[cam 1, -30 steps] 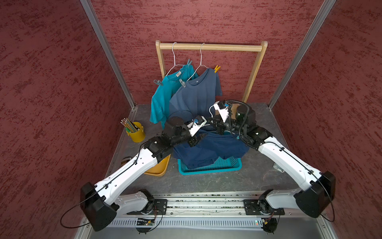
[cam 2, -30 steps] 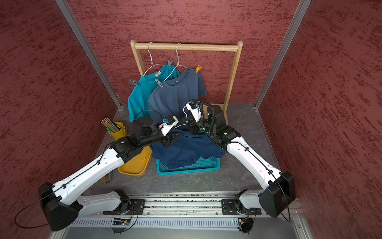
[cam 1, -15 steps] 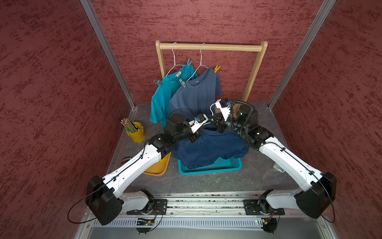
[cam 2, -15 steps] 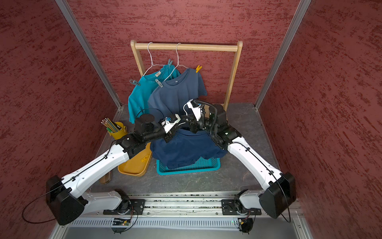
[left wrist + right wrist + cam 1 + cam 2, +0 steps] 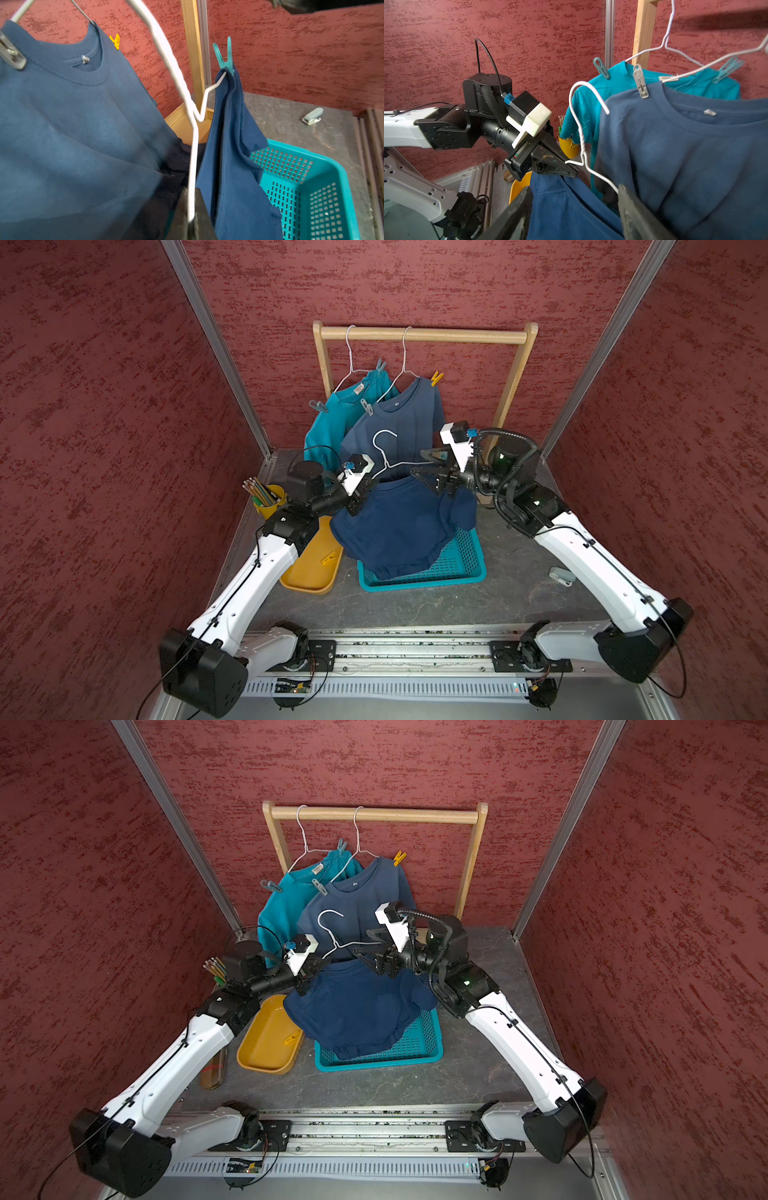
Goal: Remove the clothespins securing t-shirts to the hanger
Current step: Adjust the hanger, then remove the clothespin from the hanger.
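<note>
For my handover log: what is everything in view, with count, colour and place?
rack: one, wooden, at the back
hangers: three, white wire; two on the rack, one held
t-shirts: three; teal and slate blue on the rack, navy on the held hanger
basket: one, teal, centre
tray: one, yellow, beside basket
clothespins: six; teal, grey, yellow; four on racked shirts, one on navy, one in tray
pencil cup: one, yellow, left
clip: one, grey, on the table
left gripper: shut on a hanger
right gripper: open
</note>
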